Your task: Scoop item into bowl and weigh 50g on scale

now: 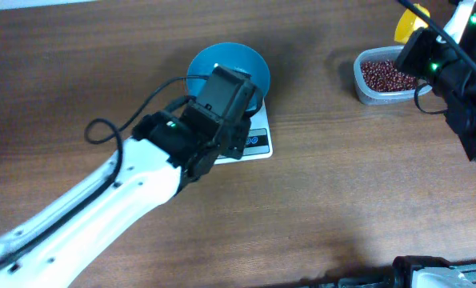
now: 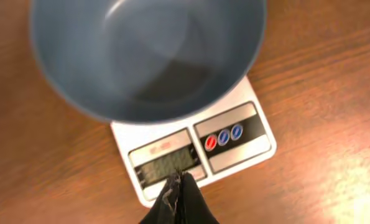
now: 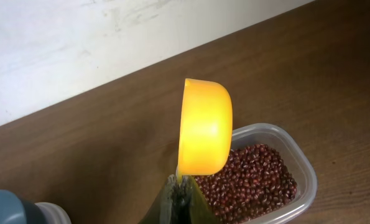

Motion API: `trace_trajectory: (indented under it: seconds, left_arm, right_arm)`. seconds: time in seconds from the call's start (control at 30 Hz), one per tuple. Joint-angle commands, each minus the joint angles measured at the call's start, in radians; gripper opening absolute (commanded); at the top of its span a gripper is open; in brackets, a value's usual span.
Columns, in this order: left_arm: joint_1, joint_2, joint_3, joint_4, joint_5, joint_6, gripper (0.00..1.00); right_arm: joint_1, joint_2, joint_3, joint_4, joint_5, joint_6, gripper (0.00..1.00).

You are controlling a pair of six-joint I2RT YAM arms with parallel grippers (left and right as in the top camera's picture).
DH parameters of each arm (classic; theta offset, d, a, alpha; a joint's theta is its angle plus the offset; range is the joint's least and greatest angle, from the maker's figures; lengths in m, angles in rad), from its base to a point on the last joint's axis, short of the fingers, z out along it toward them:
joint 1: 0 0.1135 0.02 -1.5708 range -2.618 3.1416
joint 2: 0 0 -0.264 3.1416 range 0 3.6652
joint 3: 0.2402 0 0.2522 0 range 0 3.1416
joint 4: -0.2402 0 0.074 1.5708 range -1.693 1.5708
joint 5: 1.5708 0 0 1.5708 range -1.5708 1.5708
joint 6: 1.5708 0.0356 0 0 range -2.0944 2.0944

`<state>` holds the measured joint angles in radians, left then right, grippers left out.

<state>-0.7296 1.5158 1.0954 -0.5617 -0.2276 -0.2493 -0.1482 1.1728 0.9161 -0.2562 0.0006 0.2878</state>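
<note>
The teal-blue bowl (image 1: 246,68) stands on the white scale (image 1: 258,142) at mid-table; it looks empty in the left wrist view (image 2: 147,56). My left gripper (image 2: 180,180) is shut, its tips at the scale's grey display (image 2: 166,165), beside the red and blue buttons (image 2: 223,138). The red-brown beans (image 1: 390,76) fill a clear tub (image 1: 364,90) at the right. My right gripper (image 3: 180,186) is shut on the handle of a yellow scoop (image 3: 204,127), held up over the tub's far edge above the beans (image 3: 253,180).
The bare wooden table spreads all around. A white wall runs behind the table's far edge (image 3: 79,43). The left arm (image 1: 102,208) stretches diagonally from the lower left to the scale. The bowl's edge shows at the lower left of the right wrist view (image 3: 4,205).
</note>
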Motion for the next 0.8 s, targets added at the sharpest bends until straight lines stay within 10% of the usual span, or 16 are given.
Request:
trace_trajectory:
  seconds: [0.0,0.1,0.17,0.33,0.57,0.67,0.73,0.77]
  left_arm:
    - [0.05,-0.113,-0.001,-0.071,-0.028,-0.074,0.0]
    - [0.226,-0.22,-0.001,-0.09,-0.008,-0.139,0.0]
    - [0.376,-0.253,-0.001,-0.086,0.182,0.029,0.0]
    - [0.654,-0.239,-0.001,0.153,0.24,0.108,0.06]
    - [0.803,-0.235,-0.001,0.111,0.615,0.235,0.09]
    - [0.805,-0.235,-0.001,0.057,0.754,0.219,0.42]
    - [0.805,-0.238,-0.001,-0.012,0.755,0.182,0.99]
    - [0.805,-0.242,-0.001,-0.039,0.755,0.183,0.99]
  right_arm:
    - [-0.005,0.001,0.006,0.002,0.012,-0.003,0.04]
    - [-0.005,0.001,0.006,-0.005,0.011,-0.003,0.04]
    - [-0.005,0.001,0.006,-0.028,-0.026,-0.003,0.04]
    - [-0.005,-0.011,0.006,-0.108,-0.479,0.0,0.04]
    - [-0.005,-0.089,0.006,-0.166,-0.663,0.012,0.04]
    - [-0.005,-0.087,0.006,-0.16,-0.656,0.003,0.04]
    - [-0.005,-0.087,0.006,-0.16,-0.656,0.003,0.04]
    - [-0.005,-0.087,0.006,-0.16,-0.656,0.003,0.04]
